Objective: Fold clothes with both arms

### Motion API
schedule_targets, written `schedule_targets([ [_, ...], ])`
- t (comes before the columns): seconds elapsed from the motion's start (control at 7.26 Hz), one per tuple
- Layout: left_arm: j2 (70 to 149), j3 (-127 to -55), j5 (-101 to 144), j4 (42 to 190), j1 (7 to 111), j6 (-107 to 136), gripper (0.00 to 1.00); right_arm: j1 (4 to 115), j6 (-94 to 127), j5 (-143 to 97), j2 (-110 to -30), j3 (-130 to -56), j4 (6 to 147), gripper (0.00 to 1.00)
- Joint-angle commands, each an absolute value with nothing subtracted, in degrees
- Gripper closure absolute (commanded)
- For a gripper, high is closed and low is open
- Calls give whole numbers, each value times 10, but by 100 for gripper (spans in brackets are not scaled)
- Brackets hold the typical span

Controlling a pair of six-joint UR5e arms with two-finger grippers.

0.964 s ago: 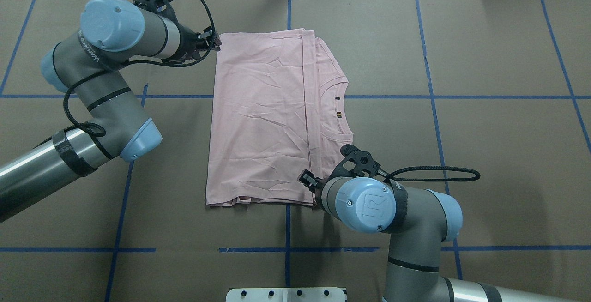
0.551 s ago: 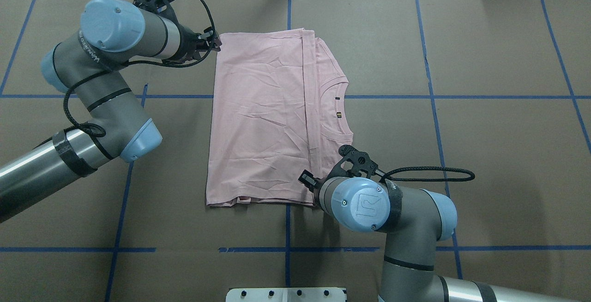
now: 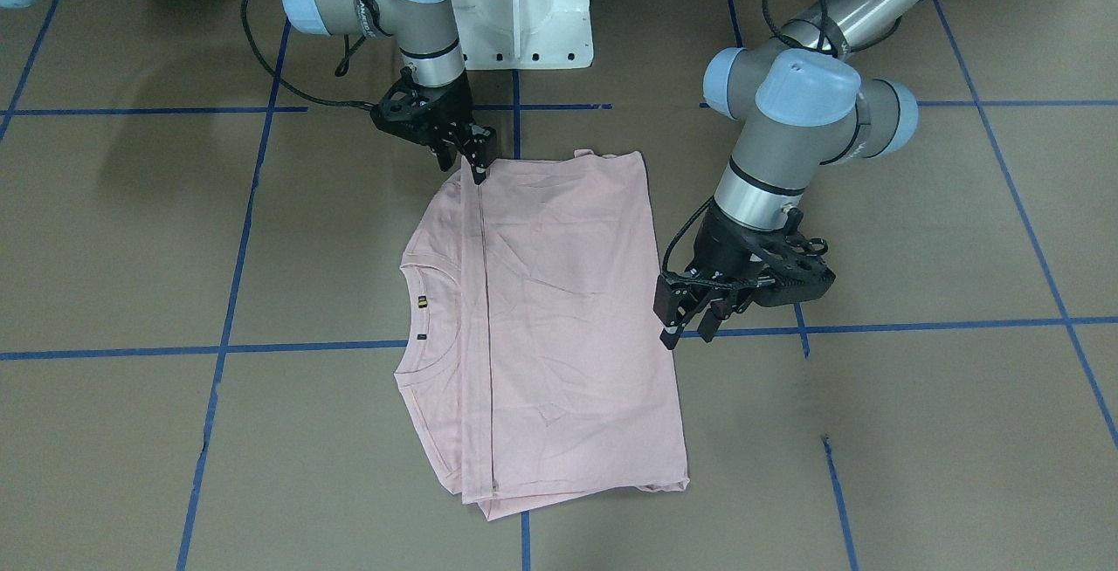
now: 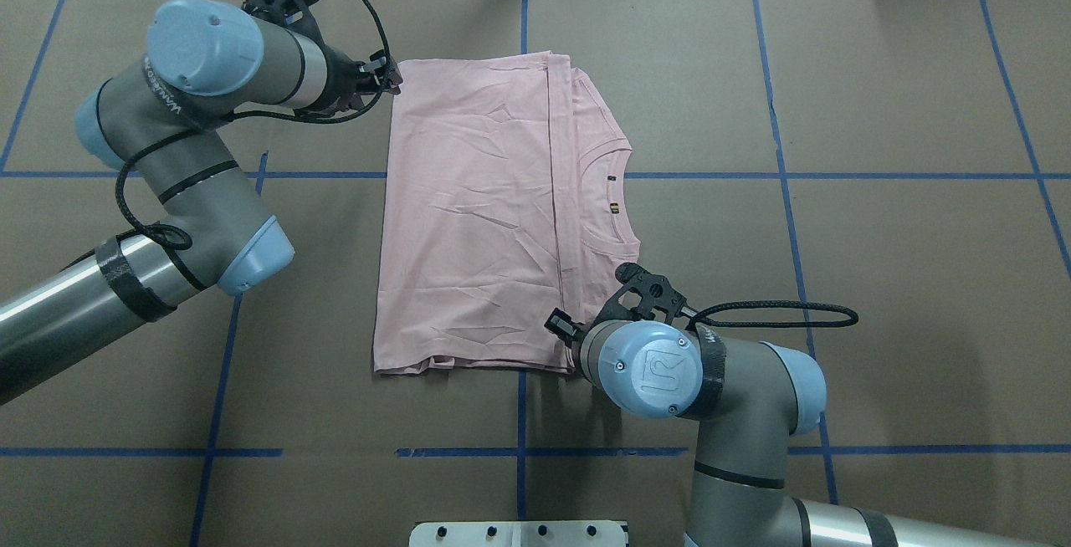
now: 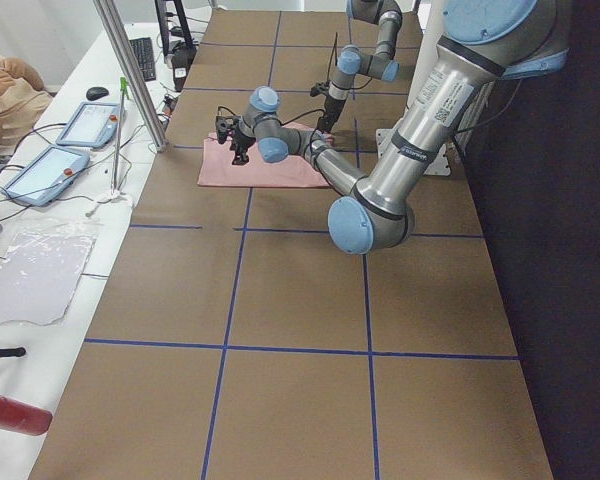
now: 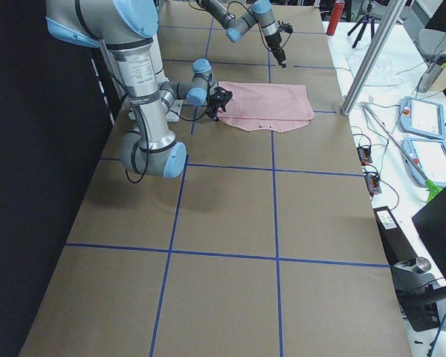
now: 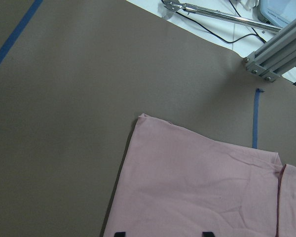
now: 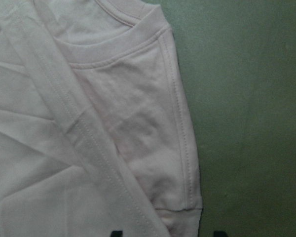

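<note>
The pale pink T-shirt (image 4: 477,221) lies folded flat on the brown table, ribbed neck and small dark tag (image 4: 613,208) facing the view's right; it also shows in the front view (image 3: 568,309). The Snoopy print is hidden. My left gripper (image 4: 392,79) is open and empty, held above the shirt's far left corner (image 7: 143,118); it also shows in the front view (image 3: 688,333). My right gripper (image 4: 559,328) is open and empty, low over the folded sleeve (image 8: 153,148) at the shirt's near edge; it also shows in the front view (image 3: 476,165).
The white pedestal base (image 3: 520,3) stands at the robot's side of the table. Blue tape lines (image 4: 786,176) cross the brown surface. An aluminium post (image 5: 130,75), tablets (image 5: 85,125) and black equipment are beyond the far edge.
My right arm's wrist and elbow have shifted slightly to the left; its gripper stays over the sleeve. My left arm and the shirt have not visibly moved.
</note>
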State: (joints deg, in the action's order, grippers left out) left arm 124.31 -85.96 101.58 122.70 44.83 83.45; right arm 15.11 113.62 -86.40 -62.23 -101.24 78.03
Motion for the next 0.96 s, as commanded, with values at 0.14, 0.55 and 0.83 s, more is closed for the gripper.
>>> schedule_targets([
  [0.14, 1243, -860, 1015, 1227, 448, 834, 40, 152, 1135, -864, -622, -1008, 782, 34],
  [0.55, 1242, -860, 1015, 1227, 448, 835, 39, 153, 1137, -865, -622, -1007, 782, 99],
  [0.83, 1242, -859, 1015, 1227, 448, 835, 39, 152, 1136, -866, -622, -1007, 782, 100],
])
